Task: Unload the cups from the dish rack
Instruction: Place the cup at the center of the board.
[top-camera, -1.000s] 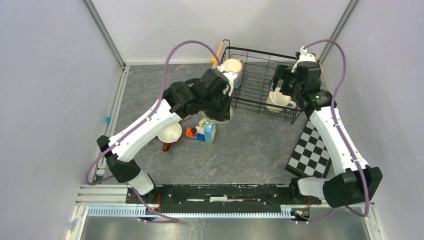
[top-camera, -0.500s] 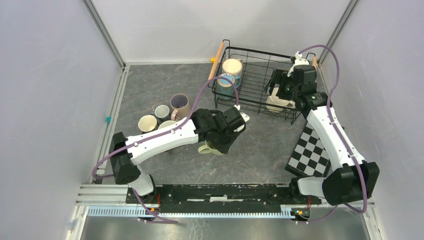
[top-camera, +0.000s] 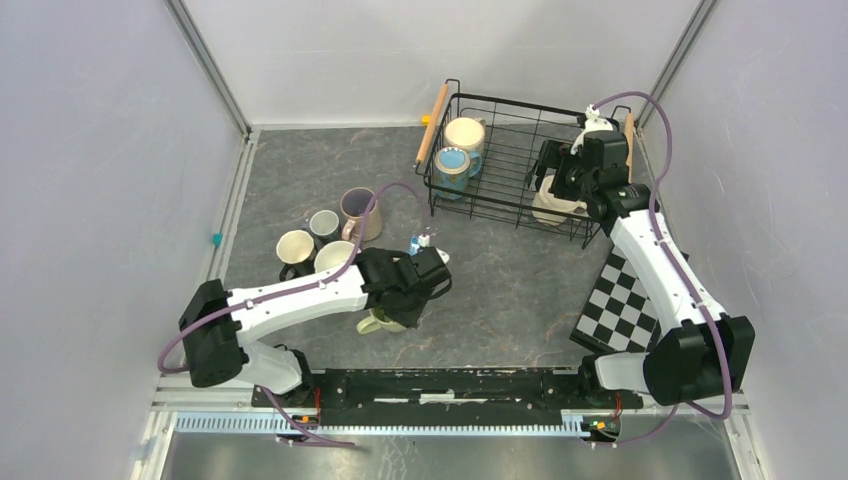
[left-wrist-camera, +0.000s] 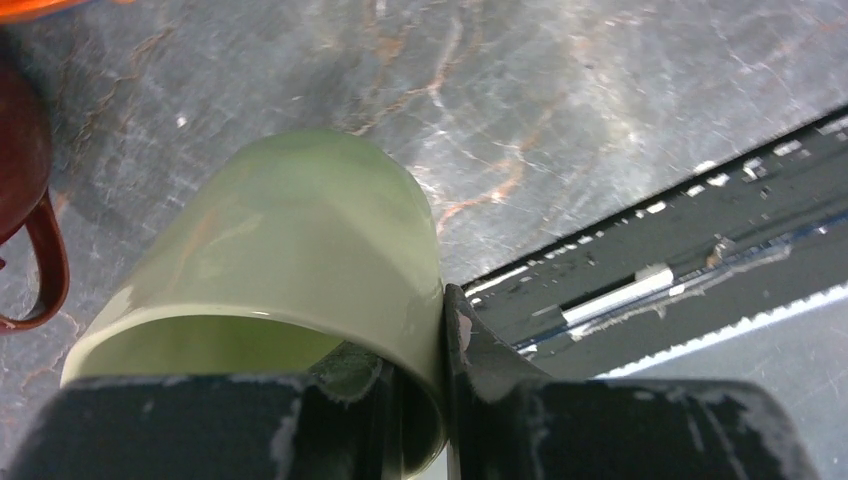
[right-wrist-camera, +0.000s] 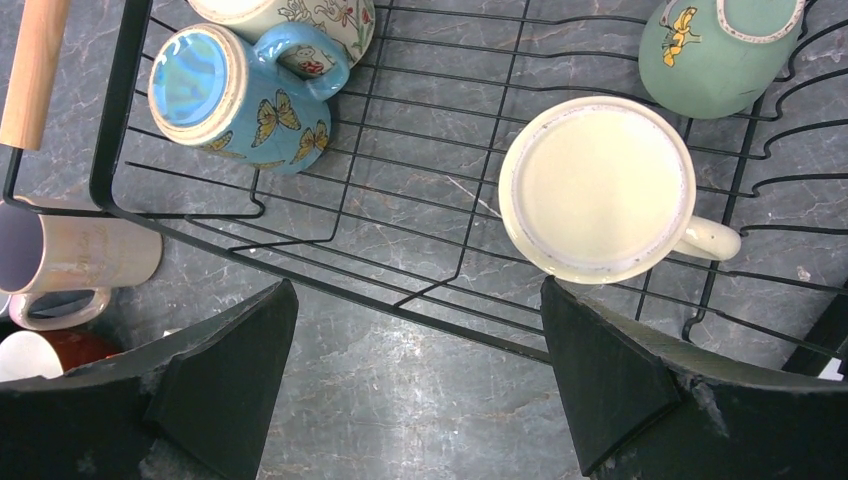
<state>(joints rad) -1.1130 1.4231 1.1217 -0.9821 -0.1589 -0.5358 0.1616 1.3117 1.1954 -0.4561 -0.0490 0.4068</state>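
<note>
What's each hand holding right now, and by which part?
Left hand pinches the pale green mug by its rim wall, one finger inside, one outside. Right hand is open above the dish rack, holding nothing.

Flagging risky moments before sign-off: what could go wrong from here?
The left gripper pinches only one wall of the green mug, so it may slip or topple on release. The dark red mug sits close and could get knocked. The open right gripper is off-centre over the cream mug; descending, a finger may strike its rim.
</note>
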